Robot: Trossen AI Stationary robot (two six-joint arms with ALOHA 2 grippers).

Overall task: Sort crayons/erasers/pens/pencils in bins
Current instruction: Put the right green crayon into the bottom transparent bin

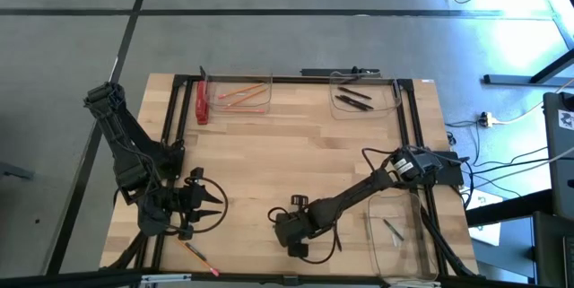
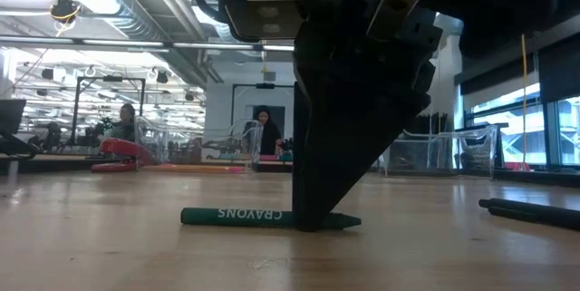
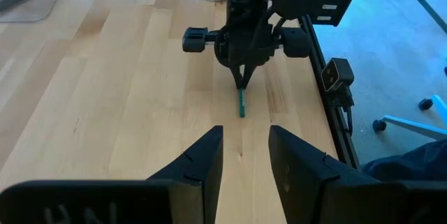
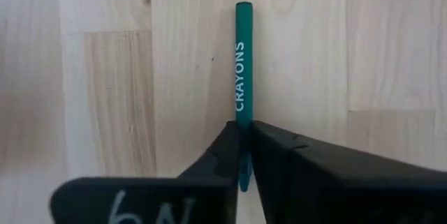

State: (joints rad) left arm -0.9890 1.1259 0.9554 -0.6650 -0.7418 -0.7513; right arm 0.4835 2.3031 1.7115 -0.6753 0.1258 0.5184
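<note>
A green crayon [image 4: 241, 63] printed "CRAYONS" lies flat on the wooden table [image 1: 296, 144]; it also shows in the low view [image 2: 236, 216]. My right gripper [image 4: 244, 137] stands over it near the table's near edge, shut on it. My left gripper [image 3: 246, 151] waits open at the table's near left [image 1: 213, 205], aimed at the right gripper. Three clear bins stand here: a far-left one [image 1: 238, 107] with orange pencils [image 1: 240, 96], a far-right one [image 1: 363, 109] with black pens [image 1: 354, 100], and a near-right one [image 1: 395, 248] holding a small stick. My right gripper pinches the green crayon between its two fingers near the pointed end [image 4: 241, 116]. The fingers [image 2: 313, 205] come from above, pointing down, and lie across the crayon. The crayon still lies level on the table, its flat end [image 4: 243, 6] sticking out beyond the fingers.
A red stapler [image 1: 202, 101] lies beside the far-left bin. One orange pencil [image 1: 197, 257] lies at the near edge by my left arm. A black pen [image 2: 530, 211] lies on the table near the crayon. A black frame [image 1: 269, 78] rims the table.
</note>
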